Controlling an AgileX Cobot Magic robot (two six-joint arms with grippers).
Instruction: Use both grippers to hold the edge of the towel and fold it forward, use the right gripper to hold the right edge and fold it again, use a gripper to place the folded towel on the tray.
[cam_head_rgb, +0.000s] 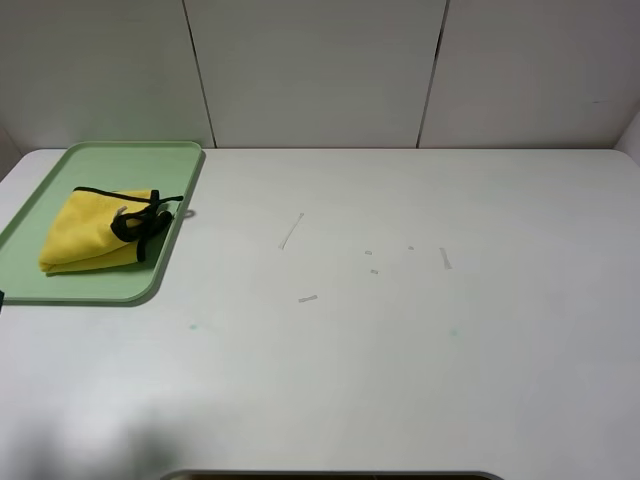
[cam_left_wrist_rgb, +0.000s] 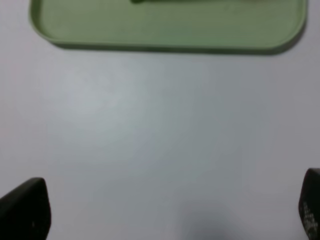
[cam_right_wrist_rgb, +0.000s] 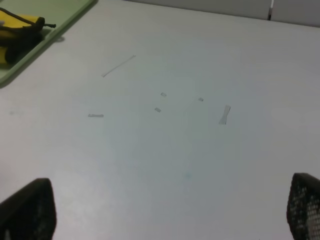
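Towel (cam_head_rgb: 90, 232) folded in tray (cam_head_rgb: 100, 288) (black trim bunched), left gripper (cam_left_wrist_rgb: 165, 210) and right gripper (cam_right_wrist_rgb: 170, 210) both released, empty.

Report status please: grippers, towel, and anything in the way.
Left gripper open, empty, over bare table. Right gripper open, empty. Towel folded, lying on tray. Nothing in the way.

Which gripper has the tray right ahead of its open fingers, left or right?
The left gripper: the tray spans its wrist view, fingers spread over bare table. The right gripper faces open table, with the tray and towel only at a corner.
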